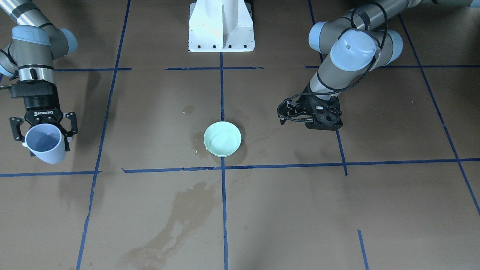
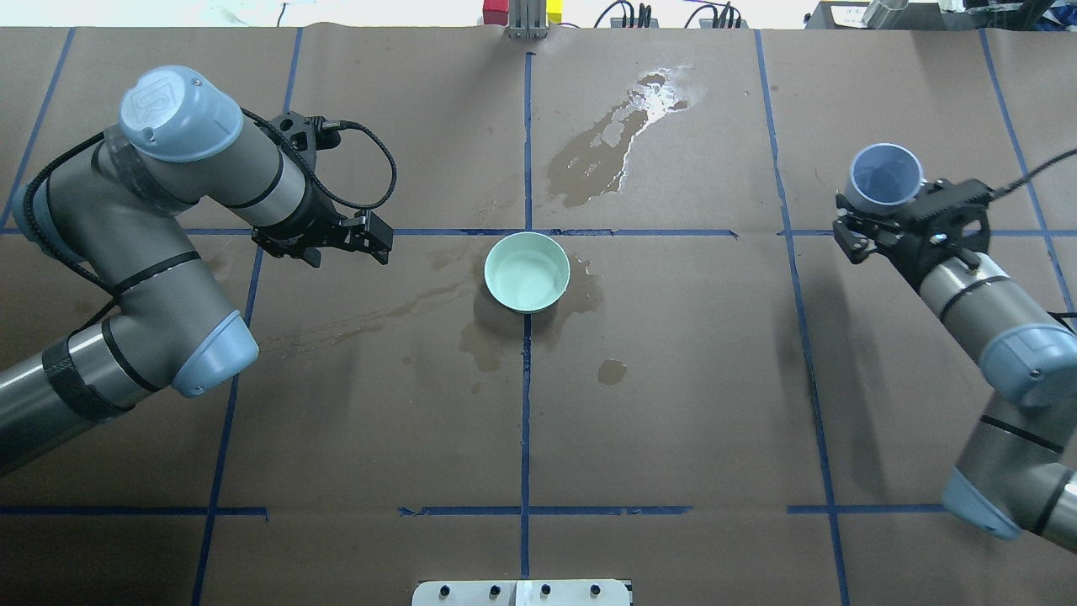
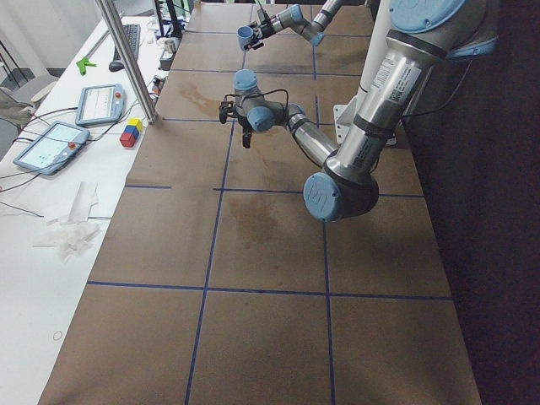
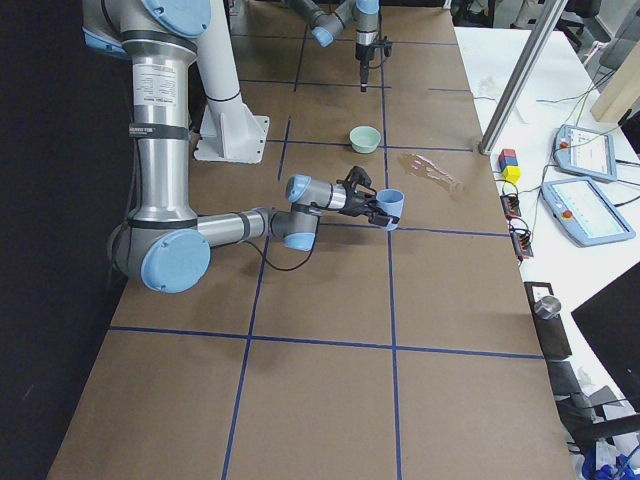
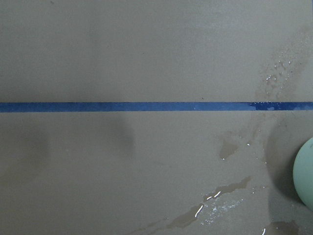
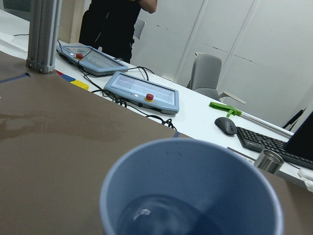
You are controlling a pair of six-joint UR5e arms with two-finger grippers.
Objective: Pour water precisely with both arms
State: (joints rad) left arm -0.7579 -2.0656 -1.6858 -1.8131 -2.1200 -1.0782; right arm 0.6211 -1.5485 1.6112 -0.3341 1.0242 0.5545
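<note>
Brown table (image 1: 150, 112) is wetted. In the blue cup (image 2: 883, 175), squeezed by the right gripper (image 1: 42, 140), water (image 6: 156, 215) is kept far from the green bowl (image 1: 222, 138); tipped early, it could be spilled. The left gripper (image 1: 287, 112) is apart.

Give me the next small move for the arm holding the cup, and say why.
Probably carry the blue cup sideways toward the mint bowl, kept level. The right hand grips the cup with water in it, far off to the bowl's side, so tilting now would miss. Wet patches around the bowl argue for going slowly.
</note>
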